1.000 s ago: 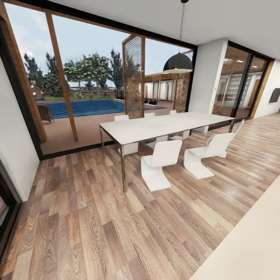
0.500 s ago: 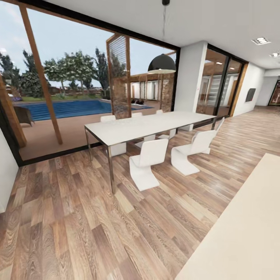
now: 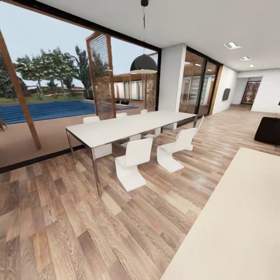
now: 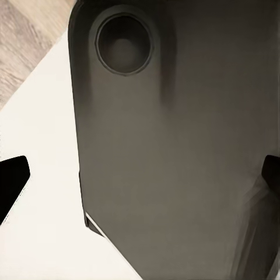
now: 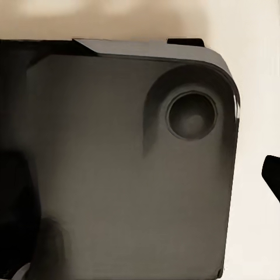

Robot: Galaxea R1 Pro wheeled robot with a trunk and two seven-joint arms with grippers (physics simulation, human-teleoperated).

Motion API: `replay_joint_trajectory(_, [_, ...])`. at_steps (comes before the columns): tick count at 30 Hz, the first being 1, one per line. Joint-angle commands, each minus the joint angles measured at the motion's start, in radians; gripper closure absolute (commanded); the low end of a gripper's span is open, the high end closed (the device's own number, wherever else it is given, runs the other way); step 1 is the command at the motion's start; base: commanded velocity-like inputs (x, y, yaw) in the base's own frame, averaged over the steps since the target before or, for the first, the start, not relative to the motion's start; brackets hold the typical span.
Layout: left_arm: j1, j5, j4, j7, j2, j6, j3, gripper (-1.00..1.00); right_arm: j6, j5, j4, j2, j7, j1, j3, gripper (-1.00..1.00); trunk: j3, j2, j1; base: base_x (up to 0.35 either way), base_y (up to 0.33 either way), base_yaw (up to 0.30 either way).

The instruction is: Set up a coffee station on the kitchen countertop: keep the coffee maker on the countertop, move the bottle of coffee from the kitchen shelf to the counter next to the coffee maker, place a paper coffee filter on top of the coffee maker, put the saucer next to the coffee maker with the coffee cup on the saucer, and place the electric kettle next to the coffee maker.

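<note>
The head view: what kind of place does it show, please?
Probably an open-plan home dining area: a long white dining table with white chairs, a black pendant lamp above it, wood floor, and glass walls facing a swimming pool.

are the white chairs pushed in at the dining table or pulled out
Mostly pushed in. The two near white curved chairs sit with seats partly under the long white dining table; the far side chairs are tucked close behind it.

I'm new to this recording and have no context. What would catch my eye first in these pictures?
In the head view, a long white dining table with white chairs stands mid-room on a wood floor, under a black pendant lamp. Behind it, big windows show a blue pool and trees. A pale beige countertop runs along the lower right.
</note>
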Motion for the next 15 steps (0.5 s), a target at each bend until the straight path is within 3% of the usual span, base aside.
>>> replay_joint_trajectory(1, [0.0, 0.001, -0.001, 0.0, 0.0, 0.0, 0.0, -1.0, -0.009, 0.0, 0.0, 0.0, 0.001, 0.0, 0.0, -1.0, -0.001, 0.0, 0.0, 0.0, 0.0, -0.265])
replay_joint_trajectory(15, [0.0, -0.001, -0.001, 0.0, 0.003, -0.004, -0.004, -1.0, -0.026, 0.0, -0.001, 0.0, 0.001, 0.0, -0.001, -1.0, -0.001, 0.0, 0.0, 0.0, 0.0, -0.265])
